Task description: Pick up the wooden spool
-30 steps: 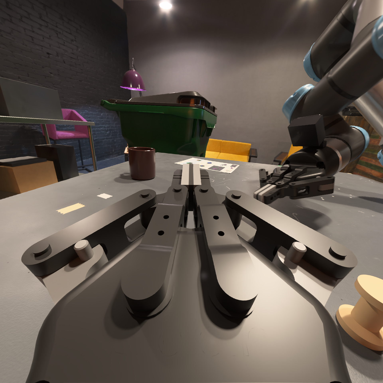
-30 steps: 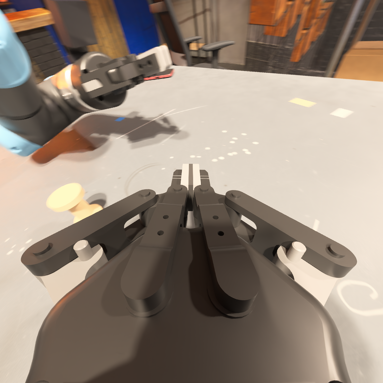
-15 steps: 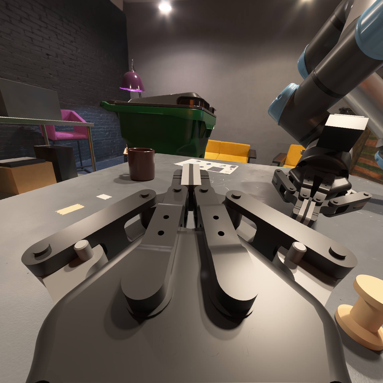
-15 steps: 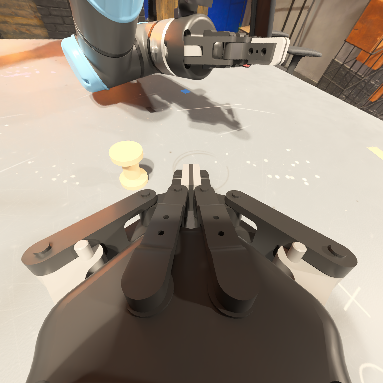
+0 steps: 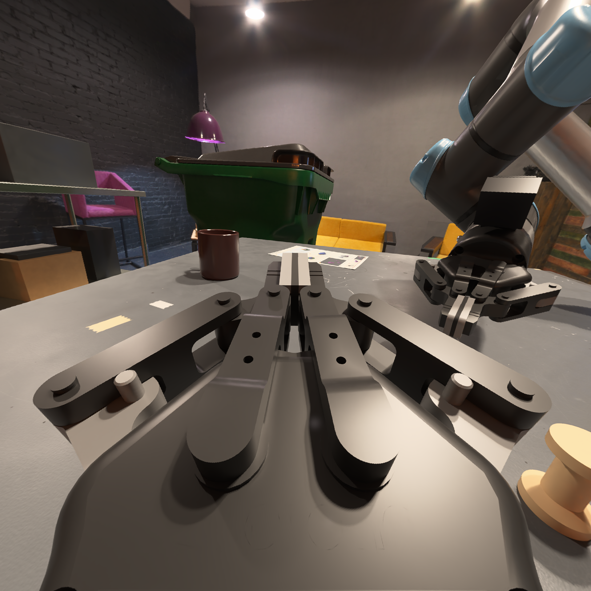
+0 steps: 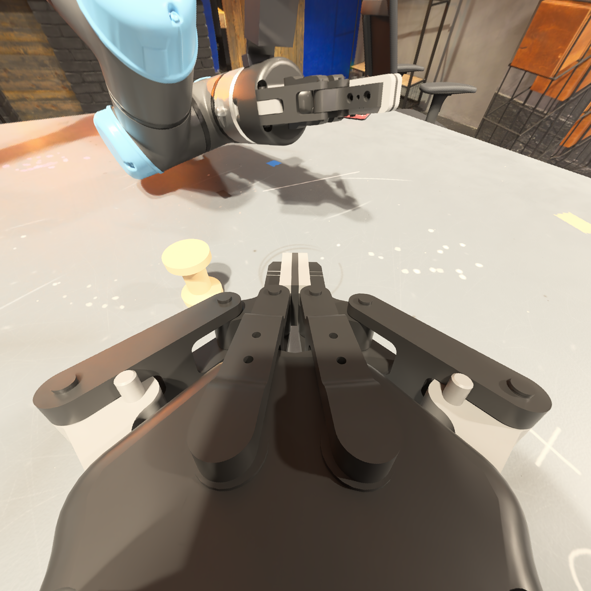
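- The right gripper (image 6: 295, 271) tilts down toward the grey table (image 6: 447, 303), its pale pads pressed together with nothing between them.
- The wooden spool (image 6: 193, 271) stands upright on the table just left of the right gripper's tips, apart from them.
- In the left wrist view the spool (image 5: 558, 483) sits at the lower right, beside the left gripper (image 5: 295, 268), which lies nearly level above the table, fingers closed and empty.
- Farther off, a brown mug (image 5: 218, 253) and a printed sheet (image 5: 332, 260) rest on the table.
- Beyond the table's edge stands a green bin (image 5: 256, 195).
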